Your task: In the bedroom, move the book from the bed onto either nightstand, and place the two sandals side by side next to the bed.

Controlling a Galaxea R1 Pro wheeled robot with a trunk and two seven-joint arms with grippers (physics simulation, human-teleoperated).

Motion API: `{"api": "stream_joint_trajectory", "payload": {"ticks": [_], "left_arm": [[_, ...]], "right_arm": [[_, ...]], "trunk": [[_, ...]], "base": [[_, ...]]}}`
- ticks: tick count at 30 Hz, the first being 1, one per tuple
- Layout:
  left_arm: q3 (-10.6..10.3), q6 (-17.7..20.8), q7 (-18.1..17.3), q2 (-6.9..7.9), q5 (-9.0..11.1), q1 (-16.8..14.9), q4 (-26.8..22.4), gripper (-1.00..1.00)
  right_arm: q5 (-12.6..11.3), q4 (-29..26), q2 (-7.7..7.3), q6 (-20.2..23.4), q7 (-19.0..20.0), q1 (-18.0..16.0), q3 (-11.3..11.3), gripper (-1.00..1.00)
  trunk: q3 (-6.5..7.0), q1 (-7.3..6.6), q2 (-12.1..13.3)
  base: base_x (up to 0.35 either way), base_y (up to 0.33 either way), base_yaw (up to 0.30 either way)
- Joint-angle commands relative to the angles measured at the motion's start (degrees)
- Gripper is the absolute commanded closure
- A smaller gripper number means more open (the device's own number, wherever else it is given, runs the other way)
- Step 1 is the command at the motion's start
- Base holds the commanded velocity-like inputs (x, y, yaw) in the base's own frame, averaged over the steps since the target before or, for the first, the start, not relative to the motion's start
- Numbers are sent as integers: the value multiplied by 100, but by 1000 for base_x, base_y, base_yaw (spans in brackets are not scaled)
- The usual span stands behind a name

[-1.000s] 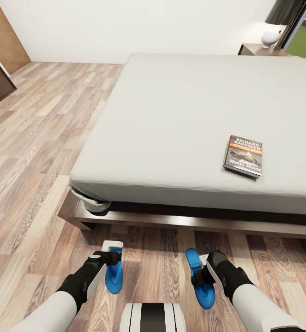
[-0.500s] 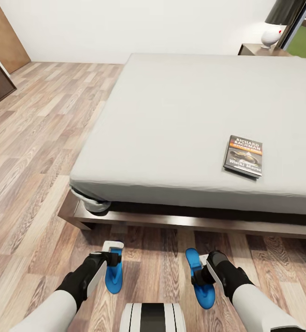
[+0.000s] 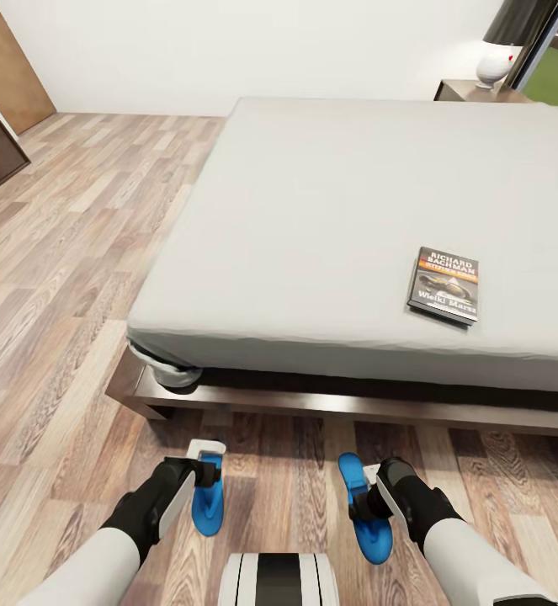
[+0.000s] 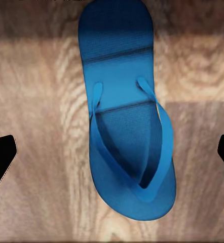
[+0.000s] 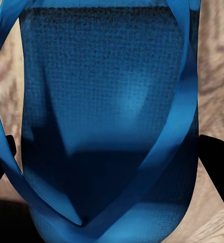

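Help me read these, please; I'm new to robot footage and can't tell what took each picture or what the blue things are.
These are simulator renders of a wheeled robot with two arms. The wide picture comes from a camera on its head, looking down over both arms at a bed on a wood floor. A book lies flat on the mattress, and a lamp stands on a nightstand at the far corner.

The two close-ups come from cameras near each gripper. The blue things are sandals on the floor beside the bed. The left gripper is open above the left sandal, its dark fingertips wide apart. The right gripper sits very close over the right sandal, fingertips at either side; whether it grips is unclear.
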Motion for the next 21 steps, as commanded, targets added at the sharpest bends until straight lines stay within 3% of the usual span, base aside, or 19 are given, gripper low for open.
{"api": "stream_joint_trajectory", "payload": {"ticks": [1, 11, 21], "left_arm": [[-25, 72, 48, 3, 12, -1, -43, -100], [-5, 497, 51, 1, -351, 4, -556, -100], [15, 947, 53, 13, -471, 38, -1144, -100]], "right_arm": [[62, -8, -2, 24, 47, -1, 11, 100], [62, -8, -2, 24, 47, -1, 11, 100], [62, -8, -2, 24, 47, -1, 11, 100]], "trunk": [[-4, -1, -1], [-4, -1, -1], [-4, -1, -1]], "base": [[0, 0, 0], [0, 0, 0], [0, 0, 0]]}}
